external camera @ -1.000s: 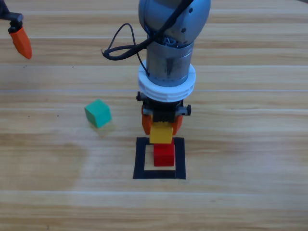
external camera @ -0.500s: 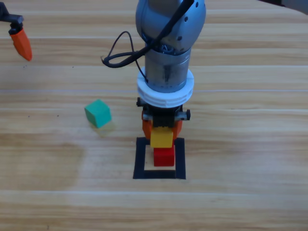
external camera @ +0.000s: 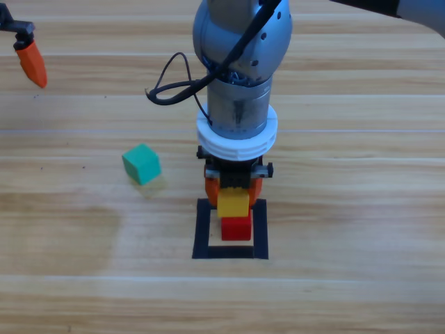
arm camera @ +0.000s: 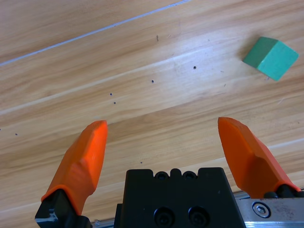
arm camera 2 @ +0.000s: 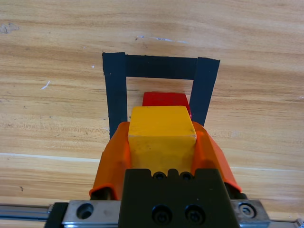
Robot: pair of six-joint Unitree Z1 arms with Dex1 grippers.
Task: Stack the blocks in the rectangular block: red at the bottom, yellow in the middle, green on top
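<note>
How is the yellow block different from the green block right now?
The yellow cube is gripped between the jaws of the right gripper, above the red cube; the green cube sits alone on the table, touched by nothing. The yellow one is over the black tape square; the green one lies outside it, to its left. Both are plain cubes of like size.

In the right wrist view we see only a sliver of the red cube [arm camera 2: 165, 99] past the yellow cube [arm camera 2: 161, 134]; in the high view the left gripper [external camera: 29, 59] is mostly cut off at the picture's edge.
</note>
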